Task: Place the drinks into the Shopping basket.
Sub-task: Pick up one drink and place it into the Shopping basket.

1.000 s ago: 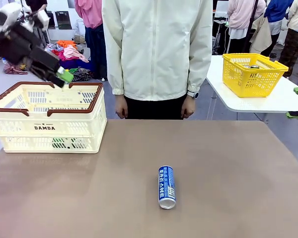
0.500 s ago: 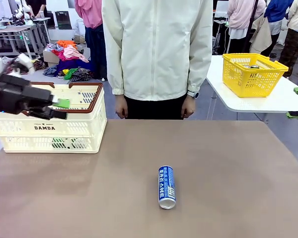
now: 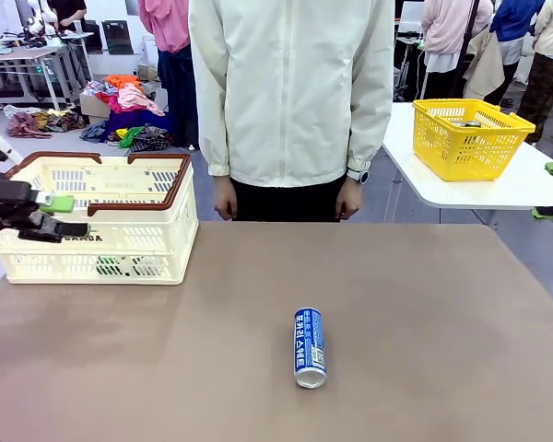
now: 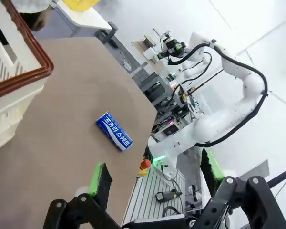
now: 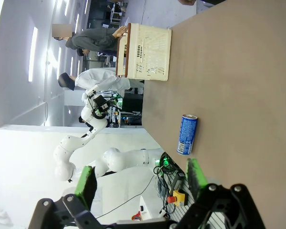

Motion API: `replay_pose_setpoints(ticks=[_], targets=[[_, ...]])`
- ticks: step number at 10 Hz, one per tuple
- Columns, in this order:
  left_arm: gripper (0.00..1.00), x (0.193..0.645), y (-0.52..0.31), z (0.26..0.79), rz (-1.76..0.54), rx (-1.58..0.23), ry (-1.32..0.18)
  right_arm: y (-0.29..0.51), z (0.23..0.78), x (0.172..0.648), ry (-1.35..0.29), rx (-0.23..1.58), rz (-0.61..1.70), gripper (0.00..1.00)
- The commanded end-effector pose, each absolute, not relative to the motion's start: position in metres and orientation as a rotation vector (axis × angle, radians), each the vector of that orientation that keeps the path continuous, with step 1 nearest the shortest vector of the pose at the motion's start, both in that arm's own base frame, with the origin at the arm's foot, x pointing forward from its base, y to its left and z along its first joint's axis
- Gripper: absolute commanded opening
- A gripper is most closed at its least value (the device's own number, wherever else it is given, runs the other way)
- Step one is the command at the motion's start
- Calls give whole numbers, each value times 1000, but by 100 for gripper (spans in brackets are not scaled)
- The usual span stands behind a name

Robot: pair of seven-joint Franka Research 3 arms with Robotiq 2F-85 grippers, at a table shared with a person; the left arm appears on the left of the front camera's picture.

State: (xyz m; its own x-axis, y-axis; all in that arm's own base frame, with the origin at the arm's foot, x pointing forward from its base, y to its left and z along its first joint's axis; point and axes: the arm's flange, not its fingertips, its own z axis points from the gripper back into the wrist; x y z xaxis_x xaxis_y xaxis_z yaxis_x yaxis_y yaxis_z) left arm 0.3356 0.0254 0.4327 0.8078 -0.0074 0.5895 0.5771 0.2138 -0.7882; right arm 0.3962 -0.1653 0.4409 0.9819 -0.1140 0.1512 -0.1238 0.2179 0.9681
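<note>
The left claw is spread wide and empty, overlapping the left end of the Shopping basket; contact cannot be told, and its arm is cut off. The right claw is spread wide and empty. One blue-and-white drink can lies on its side mid-counter. The basket's contents are hard to make out.

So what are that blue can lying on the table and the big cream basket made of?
The blue-and-white can looks like thin metal, probably aluminium: its end rim is shiny silver and the printed body has a glossy sheen. The cream basket looks like moulded plastic with a matte finish: it has even slotted walls, a dark brown rim and lettering printed on the side.
</note>
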Motion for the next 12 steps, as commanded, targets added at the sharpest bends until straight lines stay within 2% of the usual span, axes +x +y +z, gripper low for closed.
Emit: replay_pose_setpoints(ticks=[1, 12], targets=[[100, 337, 16, 444, -419, -1279, -540, -164, 444, 396, -207, 1357, 13, 100], [100, 337, 16, 444, -419, -1279, -540, -164, 444, 396, -207, 1357, 13, 100]])
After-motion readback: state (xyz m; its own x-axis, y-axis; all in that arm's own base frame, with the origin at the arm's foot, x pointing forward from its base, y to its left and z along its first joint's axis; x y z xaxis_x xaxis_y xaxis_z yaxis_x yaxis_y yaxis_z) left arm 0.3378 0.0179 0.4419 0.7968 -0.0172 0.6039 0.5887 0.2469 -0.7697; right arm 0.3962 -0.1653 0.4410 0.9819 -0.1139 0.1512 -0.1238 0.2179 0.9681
